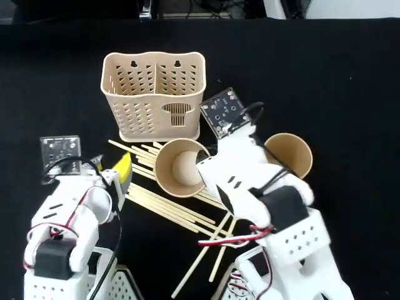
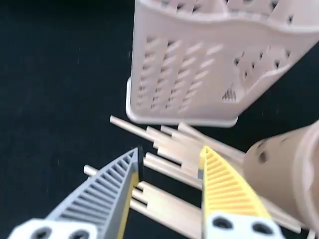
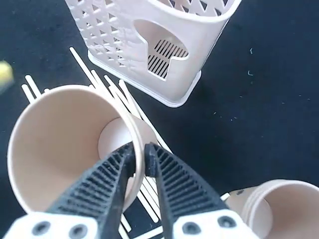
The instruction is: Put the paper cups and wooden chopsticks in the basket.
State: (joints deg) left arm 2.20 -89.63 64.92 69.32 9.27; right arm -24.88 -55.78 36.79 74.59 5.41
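My right gripper (image 3: 139, 152) is shut on the rim of a paper cup (image 3: 65, 144), one finger inside and one outside; in the high view this paper cup (image 1: 180, 167) is held just in front of the beige basket (image 1: 154, 94). A second paper cup (image 1: 289, 154) lies on its side to the right of that arm. Several wooden chopsticks (image 1: 169, 209) lie scattered on the black cloth in front of the basket. My left gripper (image 2: 169, 167) is part open well above the chopsticks (image 2: 167, 149), with the basket (image 2: 219, 59) beyond.
The table is covered with a black cloth (image 1: 337, 81). Both arm bases stand at the near edge. Open room lies to the left and right of the basket.
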